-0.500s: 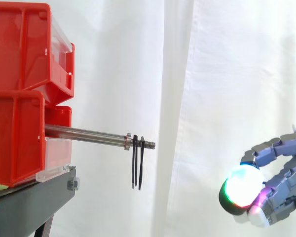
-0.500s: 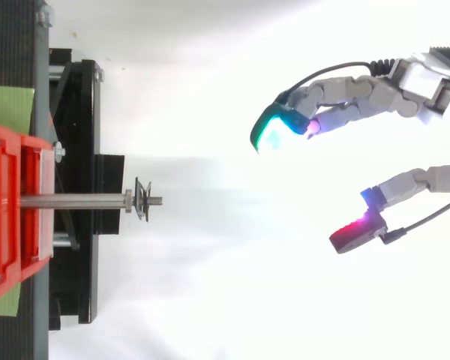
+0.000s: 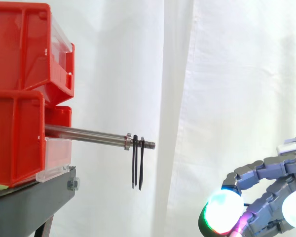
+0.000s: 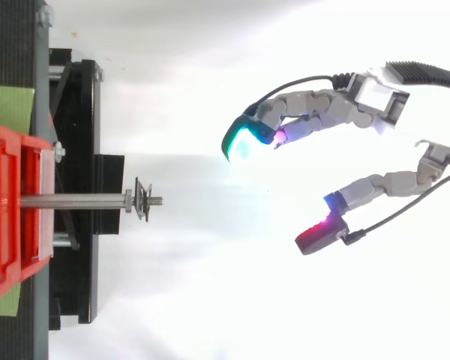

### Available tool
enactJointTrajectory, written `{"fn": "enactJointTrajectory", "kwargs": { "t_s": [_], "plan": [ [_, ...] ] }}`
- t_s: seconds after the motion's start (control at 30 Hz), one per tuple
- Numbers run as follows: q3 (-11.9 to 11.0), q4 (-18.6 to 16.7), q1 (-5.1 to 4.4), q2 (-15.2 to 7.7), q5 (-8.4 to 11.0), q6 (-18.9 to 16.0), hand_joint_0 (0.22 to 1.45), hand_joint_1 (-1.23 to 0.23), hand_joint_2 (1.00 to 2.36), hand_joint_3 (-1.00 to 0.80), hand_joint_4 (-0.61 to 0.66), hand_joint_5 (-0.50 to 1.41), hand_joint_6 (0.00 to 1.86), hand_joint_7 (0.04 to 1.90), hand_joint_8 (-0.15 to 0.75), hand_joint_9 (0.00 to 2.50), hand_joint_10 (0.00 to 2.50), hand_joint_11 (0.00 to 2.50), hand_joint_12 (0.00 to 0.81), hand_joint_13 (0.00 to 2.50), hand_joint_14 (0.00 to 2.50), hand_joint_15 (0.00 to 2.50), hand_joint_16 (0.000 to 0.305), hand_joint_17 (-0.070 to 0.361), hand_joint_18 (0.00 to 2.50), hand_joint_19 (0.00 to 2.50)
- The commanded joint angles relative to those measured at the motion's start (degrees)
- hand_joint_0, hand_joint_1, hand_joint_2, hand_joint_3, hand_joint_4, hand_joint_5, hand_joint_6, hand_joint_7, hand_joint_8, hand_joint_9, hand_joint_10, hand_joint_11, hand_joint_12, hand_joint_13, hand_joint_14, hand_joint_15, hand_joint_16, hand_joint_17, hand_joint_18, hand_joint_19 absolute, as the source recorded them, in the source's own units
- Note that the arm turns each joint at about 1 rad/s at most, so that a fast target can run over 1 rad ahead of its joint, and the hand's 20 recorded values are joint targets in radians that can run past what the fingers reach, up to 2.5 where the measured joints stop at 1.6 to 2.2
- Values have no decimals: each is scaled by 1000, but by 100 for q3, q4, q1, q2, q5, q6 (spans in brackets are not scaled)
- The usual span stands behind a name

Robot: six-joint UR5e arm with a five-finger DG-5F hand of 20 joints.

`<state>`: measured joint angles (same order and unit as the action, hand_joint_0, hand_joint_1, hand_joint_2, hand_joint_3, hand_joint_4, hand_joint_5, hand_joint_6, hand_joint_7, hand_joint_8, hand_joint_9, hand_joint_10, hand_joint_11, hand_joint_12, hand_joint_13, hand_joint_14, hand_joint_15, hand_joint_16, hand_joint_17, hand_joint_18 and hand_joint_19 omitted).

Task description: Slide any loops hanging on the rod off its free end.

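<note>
A steel rod (image 3: pixel 86 134) sticks out level to the right from between the red bins (image 3: pixel 17 89), ending in a threaded tip. Two thin black loops (image 3: pixel 136 168) hang side by side just behind that tip, past a small nut. From above, the rod (image 4: pixel 75 201) and the loops (image 4: pixel 141 200) lie at left centre. My hand (image 3: pixel 266 170) is low at the right, well clear of the rod and below its height. Seen from above, the hand (image 4: pixel 405 97) is open, its relaxed fingers spread from the thumb with nothing between them. Its glowing fingertips (image 4: pixel 242 140) point toward the rod's free end.
The red bins sit stacked on a black stand (image 3: pixel 34 202). From above, the stand (image 4: pixel 79 150) runs along the left side, with green patches behind it. A white curtain (image 3: pixel 227 74) hangs behind everything. Between the rod tip and the hand is open space.
The hand has moved left toward the rod's free end and dropped lower in the side view. Rod and loops have not moved.
</note>
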<state>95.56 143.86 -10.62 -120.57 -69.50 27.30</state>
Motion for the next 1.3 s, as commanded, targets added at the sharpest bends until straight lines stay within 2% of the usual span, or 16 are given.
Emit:
{"fn": "enactJointTrajectory", "kwargs": {
  "t_s": [0.0, 0.23, 0.43, 0.6, 0.67, 0.73, 0.77, 0.83, 0.97, 1.0, 1.03, 1.13, 1.23, 1.27],
  "plan": [
    [-11, -16, -1, -19, -2, 12, 490, -887, 1000, -500, 324, -197, 503, 911, 314, 693, 6, 179, 325, 508, 0, 0, 40, 90, 481, 0],
    [-11, -78, -1, -63, -11, 144, 488, -847, 1000, -500, 328, -197, 503, 911, 317, 696, 6, 177, 325, 512, 0, 0, 40, 89, 483, 0],
    [-11, -262, -19, -72, 24, 495, 489, -797, 1000, -500, 329, -196, 503, 912, 322, 700, 6, 188, 326, 518, 0, 0, 40, 90, 488, 0],
    [-73, -377, -19, -72, -11, 557, 489, -792, 1000, -500, 332, -196, 503, 913, 322, 703, 6, 190, 324, 520, 0, 0, 40, 90, 491, 0],
    [-99, -403, -19, -160, -11, 583, 491, -782, 1000, -500, 330, -195, 503, 913, 323, 704, 6, 183, 323, 521, 0, 0, 40, 90, 491, 0],
    [-380, -368, 52, -371, -11, 513, 493, -781, 1000, -500, 330, -194, 503, 916, 324, 705, 6, 190, 323, 524, 0, 0, 40, 90, 492, 0],
    [-653, -289, 96, -661, -151, 372, 492, -782, 1000, -500, 330, -194, 503, 911, 324, 705, 6, 183, 323, 524, 0, 0, 40, 90, 493, 0],
    [-881, -166, 140, -907, -336, 179, 494, -777, 1000, -500, 330, -194, 503, 914, 324, 708, 6, 184, 322, 527, 0, 0, 40, 89, 495, 0],
    [-1180, -113, 148, -1118, -450, 117, 496, -771, 1000, -500, 330, -193, 503, 915, 324, 712, 6, 186, 321, 529, 0, 0, 39, 89, 496, 0],
    [-1180, -113, 148, -1118, -450, 117, 497, -769, 1000, -500, 330, -193, 503, 915, 322, 712, 6, 186, 321, 529, 0, 0, 39, 89, 496, 0],
    [-1330, -87, 175, -1162, -468, 179, 497, -768, 1000, -500, 330, -193, 503, 915, 322, 712, 7, 186, 321, 530, 0, 0, 39, 89, 496, 0],
    [-1400, -131, 192, -1162, -512, 337, 498, -761, 1000, -500, 332, -192, 503, 912, 324, 713, 6, 186, 320, 532, 0, 0, 39, 88, 500, 0],
    [-1400, -245, 236, -1267, -600, 381, 499, -758, 1000, -500, 332, -192, 503, 913, 322, 712, 6, 182, 320, 534, 0, 0, 39, 88, 503, 0],
    [-1418, -385, 245, -1329, -688, 381, 500, -756, 1000, -500, 331, -192, 503, 913, 321, 712, 6, 187, 320, 533, 0, 0, 39, 88, 503, 0]
  ]
}}
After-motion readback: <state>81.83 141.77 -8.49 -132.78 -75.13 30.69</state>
